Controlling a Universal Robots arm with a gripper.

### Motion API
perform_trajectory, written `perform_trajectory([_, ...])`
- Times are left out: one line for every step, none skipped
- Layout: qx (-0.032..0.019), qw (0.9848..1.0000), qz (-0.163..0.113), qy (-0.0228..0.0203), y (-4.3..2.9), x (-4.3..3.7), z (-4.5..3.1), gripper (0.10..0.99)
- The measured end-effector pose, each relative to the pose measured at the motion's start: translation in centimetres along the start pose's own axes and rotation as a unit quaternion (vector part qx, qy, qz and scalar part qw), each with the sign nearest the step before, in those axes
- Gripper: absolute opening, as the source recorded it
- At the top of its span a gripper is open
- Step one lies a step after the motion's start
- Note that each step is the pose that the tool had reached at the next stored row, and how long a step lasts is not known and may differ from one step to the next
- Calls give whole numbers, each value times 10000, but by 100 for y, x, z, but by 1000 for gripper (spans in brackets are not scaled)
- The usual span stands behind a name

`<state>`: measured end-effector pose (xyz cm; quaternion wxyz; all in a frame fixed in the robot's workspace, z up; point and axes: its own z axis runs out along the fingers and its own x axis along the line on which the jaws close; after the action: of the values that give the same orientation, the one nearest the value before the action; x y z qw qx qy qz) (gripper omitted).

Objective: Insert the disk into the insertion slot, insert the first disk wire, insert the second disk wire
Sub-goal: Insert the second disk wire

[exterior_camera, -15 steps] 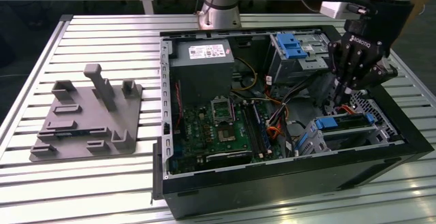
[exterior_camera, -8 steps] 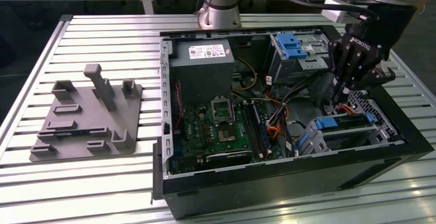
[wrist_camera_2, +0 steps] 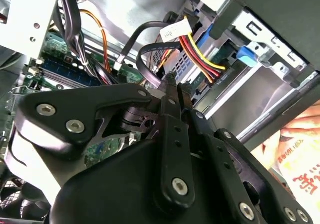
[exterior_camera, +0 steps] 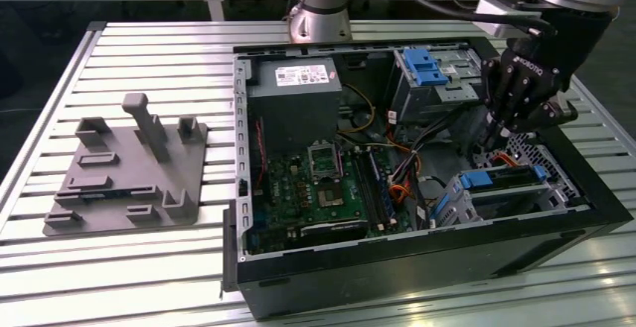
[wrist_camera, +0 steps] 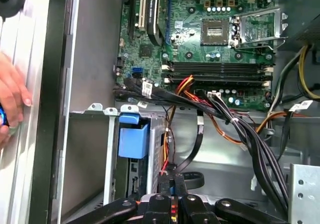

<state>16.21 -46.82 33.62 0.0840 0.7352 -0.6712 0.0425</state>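
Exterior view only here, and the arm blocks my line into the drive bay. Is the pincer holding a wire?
Observer: Yes. In the first wrist view the pincer is shut on the end of a black wire.
Operator: Anyone near the case?
Observer: Yes. The first wrist view has a person's hand just outside the case wall.
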Motion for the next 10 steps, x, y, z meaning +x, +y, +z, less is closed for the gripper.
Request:
perform_trajectory([1, 10000, -1, -20, -7, 6, -3, 153])
perform_trajectory([3, 10000, -2, -39, -11, 10, -4, 153])
perform_trajectory([4, 10000, 0, -64, -12, 12, -4, 153])
perform_trajectory([7, 9999, 6, -102, -12, 14, -4, 153])
perform_trajectory([11, 9999, 11, -157, -13, 14, -4, 153])
perform_trajectory([14, 9998, 17, -210, -13, 14, -4, 153])
perform_trajectory([16, 9997, 22, -247, -13, 16, -4, 153])
perform_trajectory([16, 9996, 32, -265, -13, 20, -3, 153])
perform_trajectory([16, 9996, 43, -280, -13, 25, -2, 153])
perform_trajectory([15, 9996, 54, -293, -12, 29, -1, 153])
